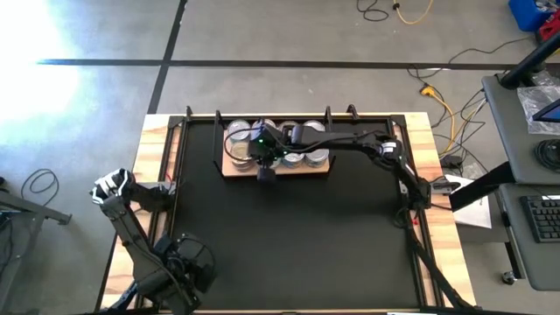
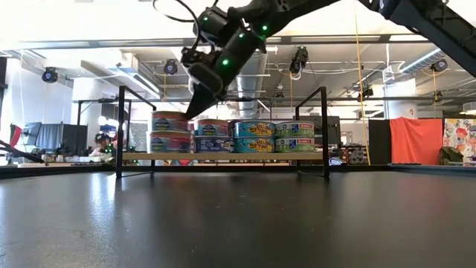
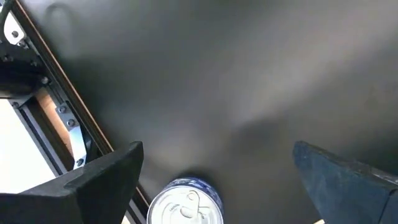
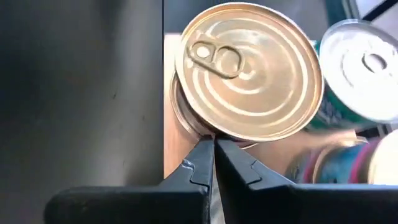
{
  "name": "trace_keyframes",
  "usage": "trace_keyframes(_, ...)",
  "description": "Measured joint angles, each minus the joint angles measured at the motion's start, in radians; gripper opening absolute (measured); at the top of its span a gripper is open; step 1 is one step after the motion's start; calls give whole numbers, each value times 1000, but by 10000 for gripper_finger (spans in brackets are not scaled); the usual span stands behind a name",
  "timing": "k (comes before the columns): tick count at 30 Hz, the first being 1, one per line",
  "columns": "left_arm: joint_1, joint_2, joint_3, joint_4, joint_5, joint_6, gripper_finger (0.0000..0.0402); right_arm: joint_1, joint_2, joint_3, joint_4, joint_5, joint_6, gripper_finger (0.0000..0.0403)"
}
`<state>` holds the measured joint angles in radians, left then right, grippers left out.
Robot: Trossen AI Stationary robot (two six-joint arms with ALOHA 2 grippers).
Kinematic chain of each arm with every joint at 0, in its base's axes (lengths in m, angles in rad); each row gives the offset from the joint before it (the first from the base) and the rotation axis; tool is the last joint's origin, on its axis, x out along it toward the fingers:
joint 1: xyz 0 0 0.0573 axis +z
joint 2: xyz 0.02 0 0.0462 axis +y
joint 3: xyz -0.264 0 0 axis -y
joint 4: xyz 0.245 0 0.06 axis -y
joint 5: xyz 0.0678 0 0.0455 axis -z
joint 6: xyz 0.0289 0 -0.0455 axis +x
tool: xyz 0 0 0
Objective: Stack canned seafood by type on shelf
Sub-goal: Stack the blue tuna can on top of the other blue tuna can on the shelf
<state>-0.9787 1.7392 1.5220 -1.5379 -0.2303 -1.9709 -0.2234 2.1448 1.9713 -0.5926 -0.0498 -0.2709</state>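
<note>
Left arm: you have it parked off the desk's (image 1: 306,254) left edge near the front corner, and the left gripper (image 3: 217,180) has its fingers spread wide, holding nothing. Only its wrist view shows one blue-sided tin (image 3: 185,205) with a silver lid standing on the desk close to that left edge, directly below the open fingers; the overhead view hides this tin under the arm, so judge it as a can not yet shelved.

Centre: the shelf (image 1: 276,170), a light-wood board with black wire posts, sits along the desk's back edge. The stacked tins (image 2: 234,135) fill it in two layers, which you can read only in the table-height view: pink-labelled at the left end, blue next, then teal and yellow, then green. The task looks nearly complete; whether every column is sorted by type cannot be confirmed.

Right arm: it reaches from the desk's right edge over the shelf, and the right gripper (image 4: 213,163) has its fingers pressed together with nothing between them. Its wrist view alone shows the tips meeting the rim of a gold-lidded tin (image 4: 249,71) that sits askew on the tin beneath it at the board's edge, apparently nudging it square.
</note>
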Motion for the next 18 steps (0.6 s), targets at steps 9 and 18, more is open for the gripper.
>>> trace_keyframes(9, 5, 0, -1, -12, -22, 3, 396, 3, 28, 0, 30, -6, 26, 9)
trace_keyframes(18, -14, 0, -1, 44, 21, 42, 396, 12, -69, 1, -27, -10, 39, 9)
